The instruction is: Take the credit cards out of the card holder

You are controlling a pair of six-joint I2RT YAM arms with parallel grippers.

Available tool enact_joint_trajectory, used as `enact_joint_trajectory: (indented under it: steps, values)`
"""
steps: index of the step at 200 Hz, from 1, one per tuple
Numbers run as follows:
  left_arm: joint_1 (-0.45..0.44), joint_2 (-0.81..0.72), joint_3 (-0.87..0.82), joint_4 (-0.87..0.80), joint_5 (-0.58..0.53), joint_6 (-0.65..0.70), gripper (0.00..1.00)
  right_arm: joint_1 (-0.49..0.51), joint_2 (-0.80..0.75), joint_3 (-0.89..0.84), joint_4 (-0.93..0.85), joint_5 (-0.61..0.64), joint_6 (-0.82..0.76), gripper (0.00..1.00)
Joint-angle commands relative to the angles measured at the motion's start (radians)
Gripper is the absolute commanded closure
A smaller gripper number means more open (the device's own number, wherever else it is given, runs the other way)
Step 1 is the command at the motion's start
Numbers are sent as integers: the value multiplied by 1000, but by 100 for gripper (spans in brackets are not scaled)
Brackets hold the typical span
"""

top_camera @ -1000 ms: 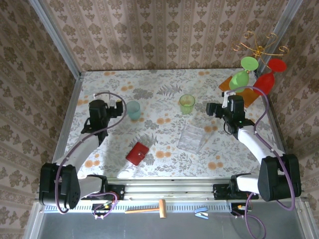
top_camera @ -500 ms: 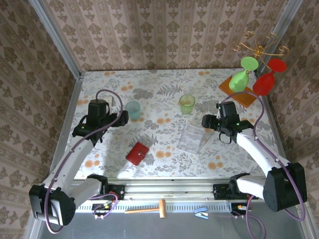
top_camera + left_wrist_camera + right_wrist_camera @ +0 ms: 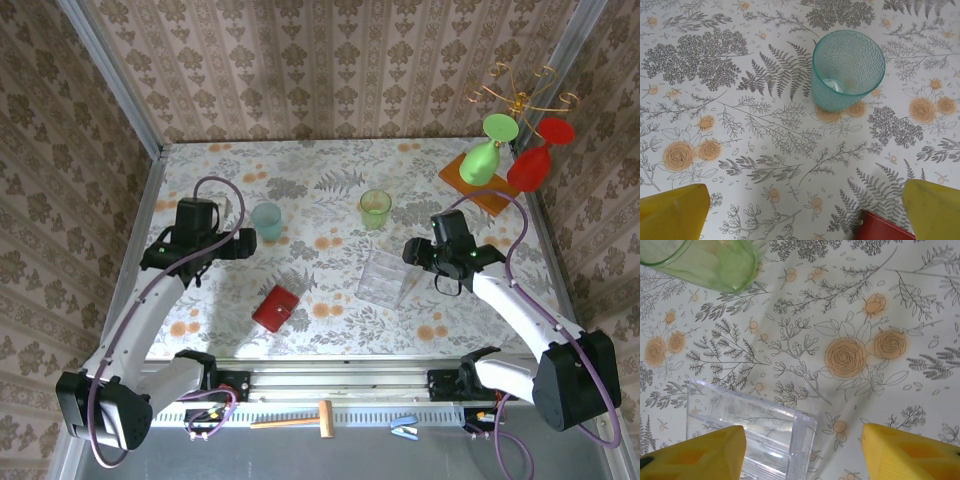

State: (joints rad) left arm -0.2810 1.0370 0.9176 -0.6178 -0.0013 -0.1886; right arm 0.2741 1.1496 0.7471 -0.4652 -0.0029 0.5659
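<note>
The card holder (image 3: pixel 276 307) is a red wallet lying closed on the flowered table, near the front and left of centre. One corner of the card holder (image 3: pixel 885 230) shows at the bottom of the left wrist view. The credit cards are hidden. My left gripper (image 3: pixel 240 243) hovers open beside a teal cup (image 3: pixel 266 220), behind and to the left of the card holder. Its yellow fingers (image 3: pixel 672 212) stand wide apart with nothing between them. My right gripper (image 3: pixel 412 252) is open just right of a clear plastic box (image 3: pixel 385 278). One yellow fingertip (image 3: pixel 695 455) overlaps the box's corner (image 3: pixel 750 435).
A green cup (image 3: pixel 375 208) stands behind the clear box, and its base (image 3: pixel 705 260) shows in the right wrist view. The teal cup (image 3: pixel 847 70) stands upright. Green and red wine glasses (image 3: pixel 482 158) hang upside down from a gold rack at the back right. A hammer (image 3: pixel 300 420) lies by the front rail.
Both arms have drawn back. The left gripper has moved nearer. The right gripper has moved nearer and to the left, up to the clear box.
</note>
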Motion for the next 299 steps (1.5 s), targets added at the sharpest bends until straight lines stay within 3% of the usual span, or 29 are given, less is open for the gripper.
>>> enact_joint_trajectory:
  steps: [1, 40, 67, 91, 112, 142, 215, 299]
  values:
    - [3, 1, -36, 46, 60, 66, 0, 13, 22, 35, -65, 47, 57, 38]
    - [-18, 7, -41, 48, 87, 75, 0, 41, 27, 28, -77, 89, 97, 41]
    - [-32, -51, -13, 66, 224, 52, 0, 65, 17, 8, -35, 87, 99, 42]
    - [-35, -80, 12, 19, 199, 71, 0, 77, 4, 13, -49, 104, 94, 45]
    - [-28, -69, -14, -11, 70, 99, 0, 76, 13, 21, -87, 146, 97, 50]
    - [-22, -16, -5, -68, 13, 103, 0, 77, 20, 9, -78, 140, 128, 57]
    - [-17, -30, -15, -16, 117, 90, 0, 106, 77, 17, -78, 72, 156, 65]
    - [-15, -67, -18, -14, 102, 89, 0, 130, 188, 63, -35, 60, 147, 71]
